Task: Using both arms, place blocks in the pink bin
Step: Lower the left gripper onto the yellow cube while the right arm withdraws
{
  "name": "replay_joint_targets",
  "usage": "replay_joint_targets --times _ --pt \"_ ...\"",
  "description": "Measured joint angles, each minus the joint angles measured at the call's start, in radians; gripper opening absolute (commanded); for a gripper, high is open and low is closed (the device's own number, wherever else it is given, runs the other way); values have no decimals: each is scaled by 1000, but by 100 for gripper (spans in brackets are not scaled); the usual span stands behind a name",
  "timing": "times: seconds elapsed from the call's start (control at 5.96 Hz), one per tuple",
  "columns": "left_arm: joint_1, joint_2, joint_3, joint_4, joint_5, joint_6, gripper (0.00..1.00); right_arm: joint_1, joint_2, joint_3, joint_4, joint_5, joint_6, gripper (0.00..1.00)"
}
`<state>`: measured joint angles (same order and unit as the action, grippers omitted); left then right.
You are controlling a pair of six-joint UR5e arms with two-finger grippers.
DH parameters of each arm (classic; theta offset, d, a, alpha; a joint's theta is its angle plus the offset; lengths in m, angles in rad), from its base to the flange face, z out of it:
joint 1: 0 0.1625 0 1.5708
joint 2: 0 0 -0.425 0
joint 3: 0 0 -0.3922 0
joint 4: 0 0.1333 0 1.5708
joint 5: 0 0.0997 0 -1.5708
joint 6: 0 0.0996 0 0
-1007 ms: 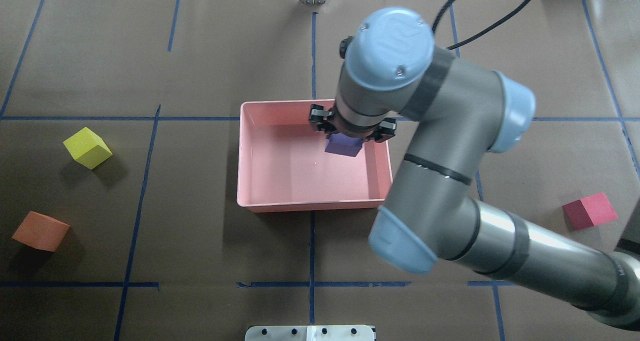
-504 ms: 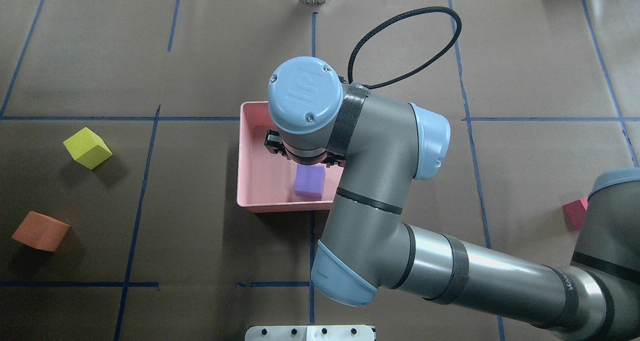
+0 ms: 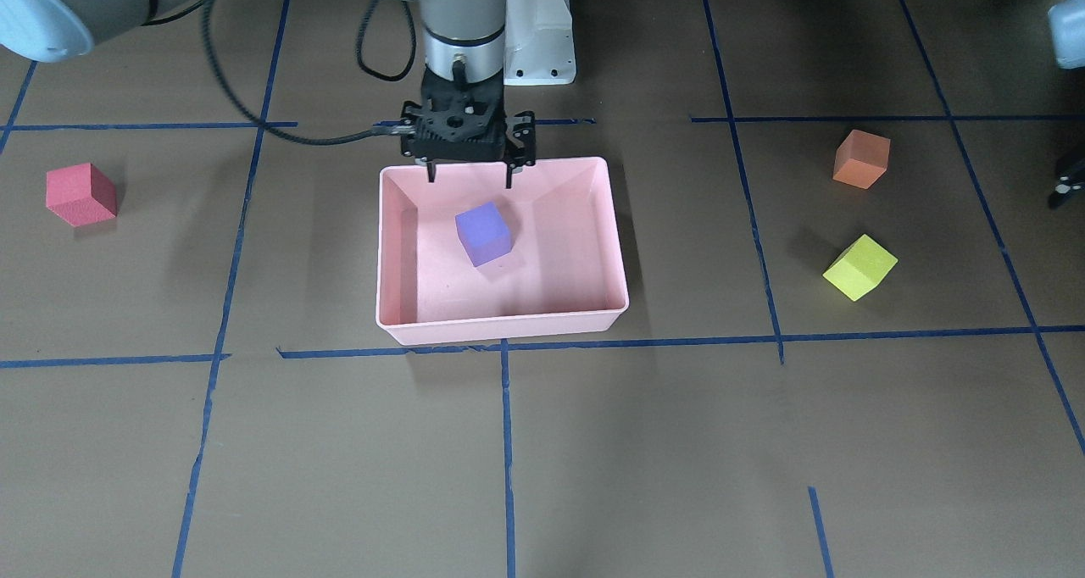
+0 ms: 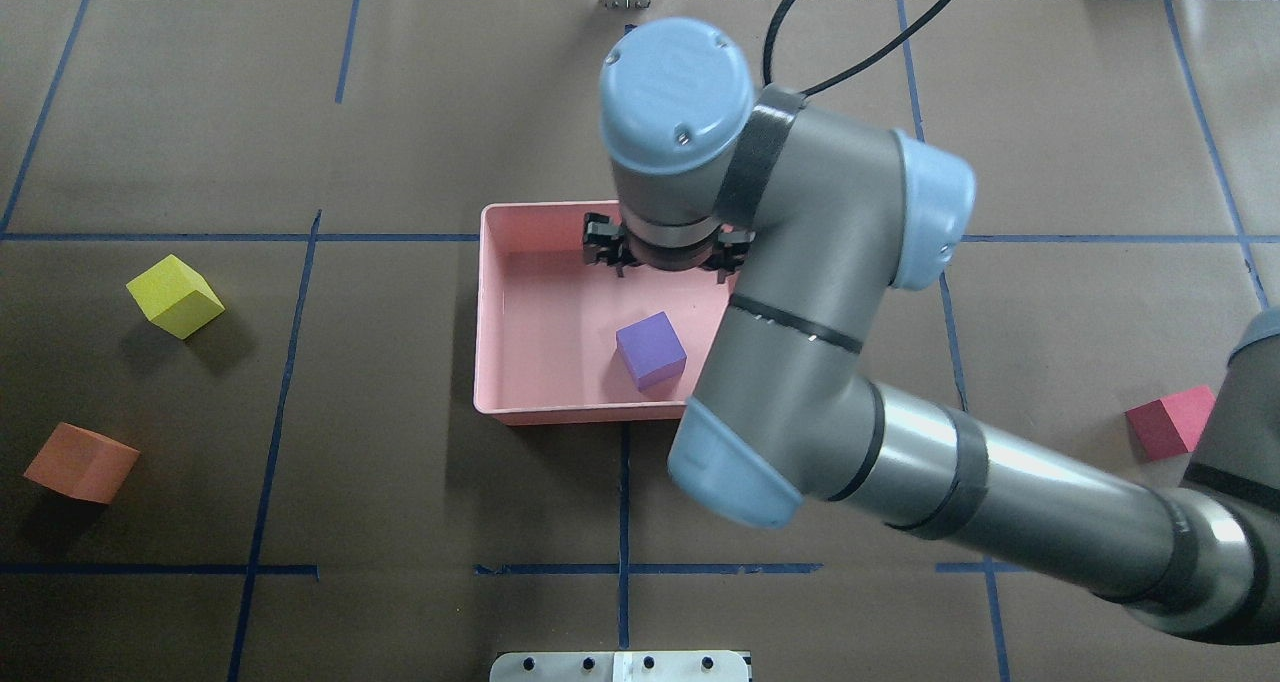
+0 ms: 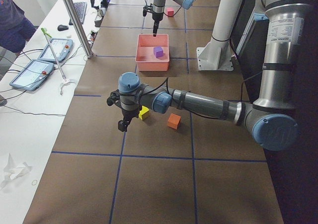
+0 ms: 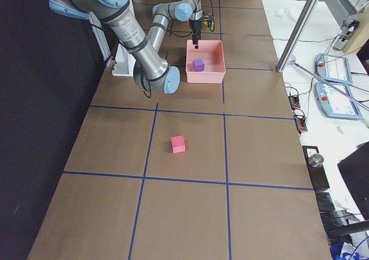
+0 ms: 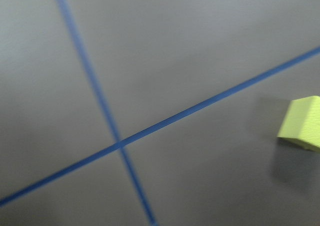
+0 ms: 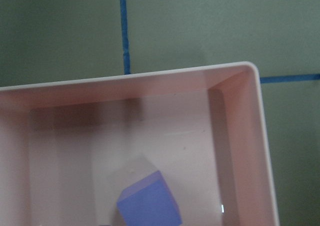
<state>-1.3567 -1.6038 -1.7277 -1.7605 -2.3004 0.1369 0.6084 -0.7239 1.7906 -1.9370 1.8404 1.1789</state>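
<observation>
The right arm's black two-finger gripper (image 3: 469, 175) hangs spread wide and empty above the shallow light-pink plastic bin (image 3: 500, 330), where a small purple foam cube (image 3: 483, 234) lies. Whether the left gripper (image 5: 122, 126) is open cannot be told.

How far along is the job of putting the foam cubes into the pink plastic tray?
Done: the purple foam cube lies in the pink plastic tray; the right gripper is open. In hand: the left gripper hangs near the yellow-green cube. Left: that, the orange cube and the red cube.
</observation>
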Motion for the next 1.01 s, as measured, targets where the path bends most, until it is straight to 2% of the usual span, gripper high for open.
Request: replay_joint_targets --times 0.34,0.5,1.01 --pt "97 -29 2 -77 1 -154 100 175 -142 97 1 131 -265 100" --pt "159 -34 5 -130 5 -190 100 249 -201 117 4 173 -390 100" --pt "294 -49 75 -308 22 -197 100 453 -387 158 9 284 -771 100"
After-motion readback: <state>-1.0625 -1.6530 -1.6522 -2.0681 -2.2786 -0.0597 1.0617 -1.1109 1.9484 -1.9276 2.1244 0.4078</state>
